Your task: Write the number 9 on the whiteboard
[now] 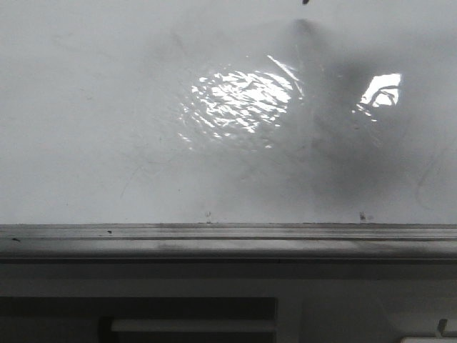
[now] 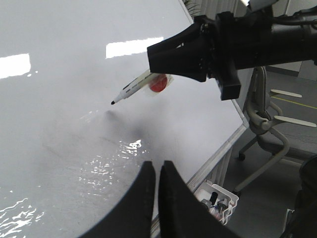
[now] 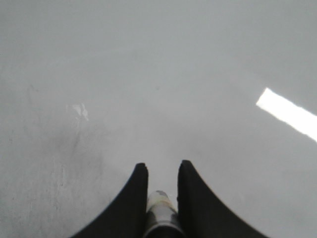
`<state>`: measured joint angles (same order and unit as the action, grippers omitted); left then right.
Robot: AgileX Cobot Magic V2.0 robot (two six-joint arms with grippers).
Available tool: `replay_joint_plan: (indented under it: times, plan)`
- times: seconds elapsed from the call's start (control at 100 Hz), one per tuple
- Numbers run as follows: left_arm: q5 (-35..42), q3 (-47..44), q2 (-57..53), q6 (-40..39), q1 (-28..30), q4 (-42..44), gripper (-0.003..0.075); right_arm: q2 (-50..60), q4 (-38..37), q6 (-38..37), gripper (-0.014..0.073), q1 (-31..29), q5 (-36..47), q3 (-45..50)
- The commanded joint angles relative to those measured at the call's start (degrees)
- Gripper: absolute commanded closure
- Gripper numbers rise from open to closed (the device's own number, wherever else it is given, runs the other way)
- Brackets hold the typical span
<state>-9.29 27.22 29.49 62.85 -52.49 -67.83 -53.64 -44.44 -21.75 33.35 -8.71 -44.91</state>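
Pressing the marker, grasped by the right gripper, too steeply could slip on the glossy whiteboard and spoil the number, while the left gripper is clenched on nothing.

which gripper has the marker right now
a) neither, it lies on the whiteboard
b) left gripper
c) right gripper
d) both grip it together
c: in the left wrist view the right gripper is shut on the marker, its tip just off the whiteboard, while the left gripper sits shut with nothing in it.
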Motion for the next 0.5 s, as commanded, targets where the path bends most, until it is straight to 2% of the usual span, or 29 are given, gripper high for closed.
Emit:
replay_joint_plan:
  times: [0.0,0.23,0.38,0.49]
  plan:
    - [2.06,1.58,0.09,-0.62,-0.16,-1.12,0.0741,-0.98,-0.03,-0.28,0.0634,-0.40,2.24,-1.52]
    - [2.06,1.58,0.09,-0.62,-0.16,-1.12,0.0741,-3.38,0.30,-0.28,0.0634,-0.40,1.74,-1.52]
    - [2.06,1.58,0.09,-0.62,-0.16,-1.12,0.0741,-4.53,3.54,-0.28,0.0634,0.37,3.58,-1.52]
    - [2.06,1.58,0.09,-0.62,-0.16,-1.12,0.0741,-4.53,3.68,-0.28,0.0634,2.22,-1.02,-1.52]
